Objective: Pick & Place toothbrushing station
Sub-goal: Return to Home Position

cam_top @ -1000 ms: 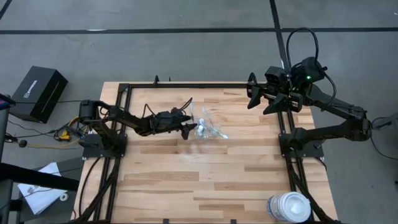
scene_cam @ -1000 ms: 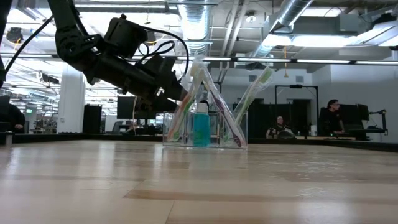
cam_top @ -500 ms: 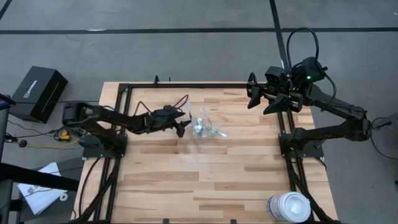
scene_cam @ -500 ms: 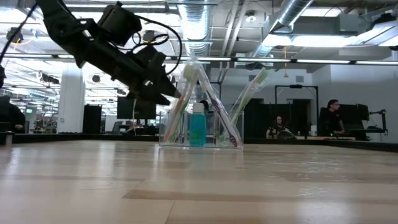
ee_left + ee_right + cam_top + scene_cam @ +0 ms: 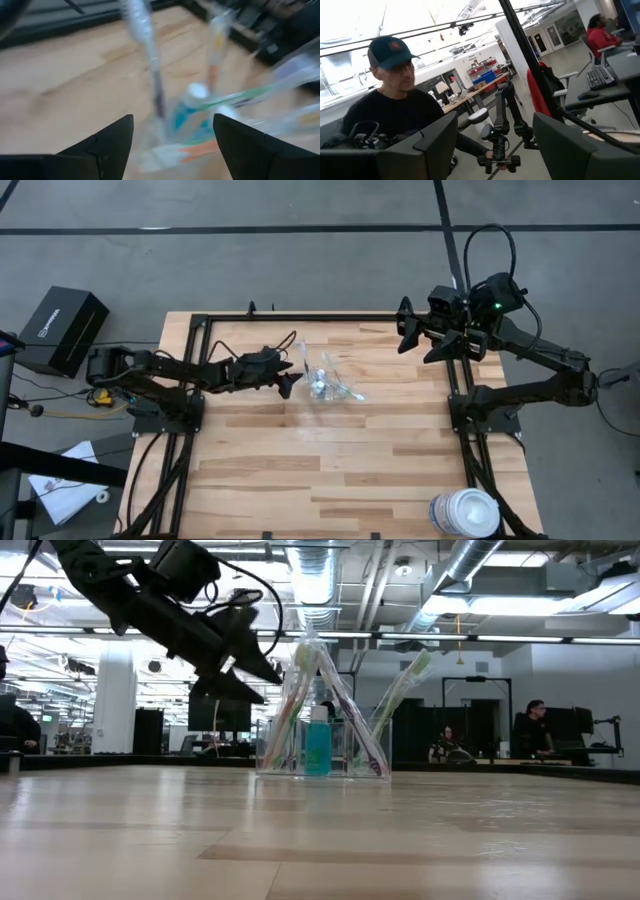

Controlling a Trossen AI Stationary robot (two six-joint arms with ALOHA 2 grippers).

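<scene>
The toothbrushing station (image 5: 330,385) stands on its base on the wooden table, left of centre toward the far edge. It is a small clear container (image 5: 322,748) holding a blue-teal bottle and several pale toothbrushes (image 5: 400,690) that lean out of its top. My left gripper (image 5: 287,383) hovers open just left of it, raised and pointing slantwise down at it (image 5: 262,675). Its wrist view shows the station (image 5: 195,112) blurred between and beyond the open fingers (image 5: 172,145). My right gripper (image 5: 410,338) waits open, high over the far right.
A large white round tub (image 5: 465,512) sits at the table's near right corner. A black frame rail (image 5: 300,317) runs along the far edge. A person in a dark cap (image 5: 395,100) shows in the room beyond. Bare wood (image 5: 330,460) lies across the table's middle and near half.
My left gripper has drawn back from the station toward the table's left edge and risen, staying open. The station stands upright where it was.
</scene>
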